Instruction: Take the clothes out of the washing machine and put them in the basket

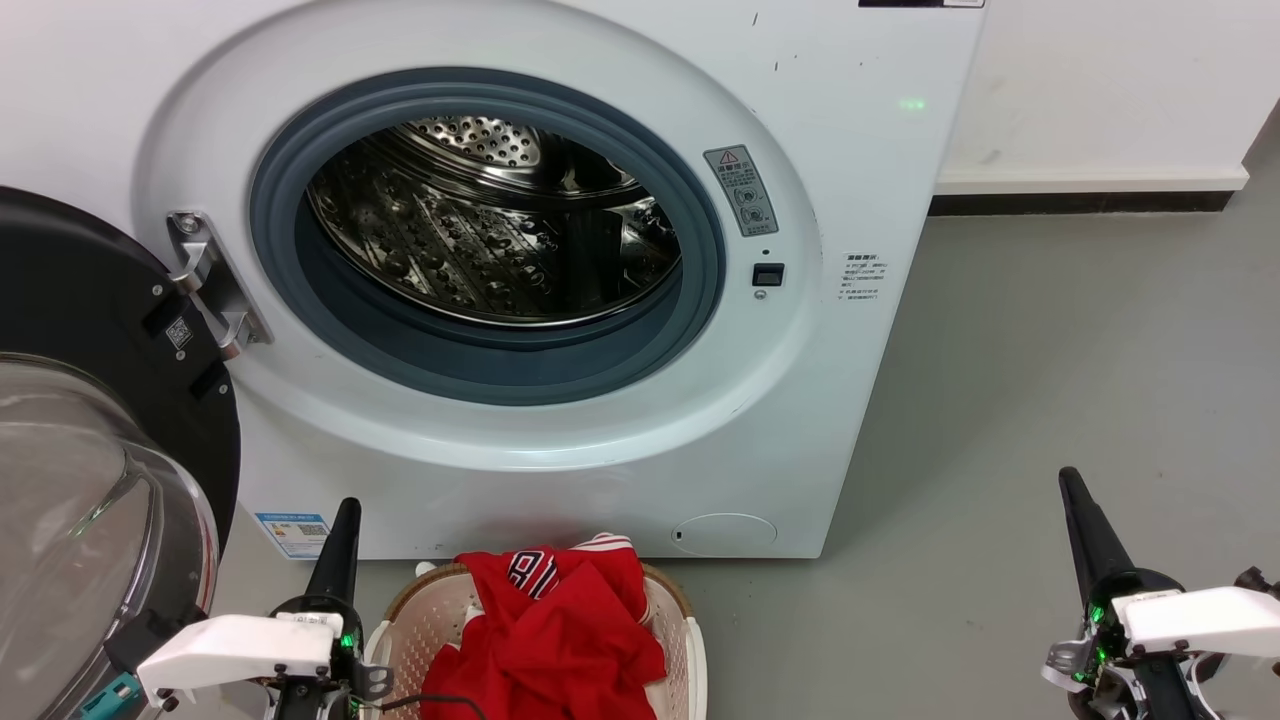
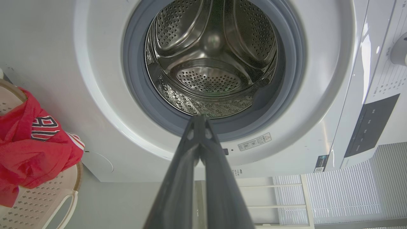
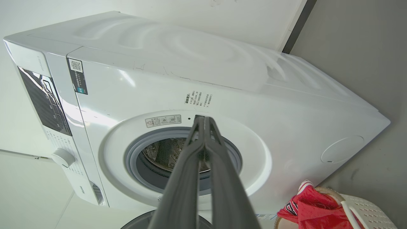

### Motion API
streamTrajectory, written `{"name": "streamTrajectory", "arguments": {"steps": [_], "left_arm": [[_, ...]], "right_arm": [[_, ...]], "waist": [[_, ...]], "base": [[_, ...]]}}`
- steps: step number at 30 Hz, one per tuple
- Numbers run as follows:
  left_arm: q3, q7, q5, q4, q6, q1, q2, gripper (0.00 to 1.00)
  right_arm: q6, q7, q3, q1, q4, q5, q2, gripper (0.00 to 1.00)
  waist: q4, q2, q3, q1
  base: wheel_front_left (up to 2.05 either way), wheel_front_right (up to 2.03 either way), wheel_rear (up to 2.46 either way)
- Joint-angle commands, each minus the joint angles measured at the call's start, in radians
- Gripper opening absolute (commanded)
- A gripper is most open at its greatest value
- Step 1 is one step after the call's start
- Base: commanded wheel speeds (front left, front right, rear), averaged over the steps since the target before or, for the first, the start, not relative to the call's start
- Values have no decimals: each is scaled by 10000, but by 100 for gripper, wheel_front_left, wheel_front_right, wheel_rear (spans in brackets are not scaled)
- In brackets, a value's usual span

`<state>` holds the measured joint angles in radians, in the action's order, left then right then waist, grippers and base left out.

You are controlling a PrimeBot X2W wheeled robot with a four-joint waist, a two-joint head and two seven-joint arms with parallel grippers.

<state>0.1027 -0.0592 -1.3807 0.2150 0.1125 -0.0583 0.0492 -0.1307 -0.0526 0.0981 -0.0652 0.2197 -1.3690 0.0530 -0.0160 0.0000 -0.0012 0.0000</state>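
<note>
- We saw the washing machine with its glass door swung open at our left, and the shiny perforated drum in plain sight.
- The red clothes lay heaped in the basket, which stood on the grey floor just in front of the machine.
- Our left gripper hung just beside the basket's left rim, its fingers pressed together on nothing.
- Our right gripper hung well off to the right above the floor, its fingers likewise closed and empty.
</note>
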Motion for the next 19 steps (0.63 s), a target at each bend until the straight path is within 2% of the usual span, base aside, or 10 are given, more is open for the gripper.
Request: {"name": "streamTrajectory", "arguments": {"steps": [1, 19], "left_arm": [[37, -56, -182, -12, 50, -201, 16, 0], [107, -409, -1602, 218, 158, -448, 15, 0]], "right_arm": [[-2, -45, 23, -277, -8, -205, 45, 0], [-1, -416, 83, -432, 183, -1726, 36, 0]], "waist": [[5, 0, 1, 0], [102, 0, 27, 0]], "base": [[0, 0, 0], [0, 0, 0]]}}
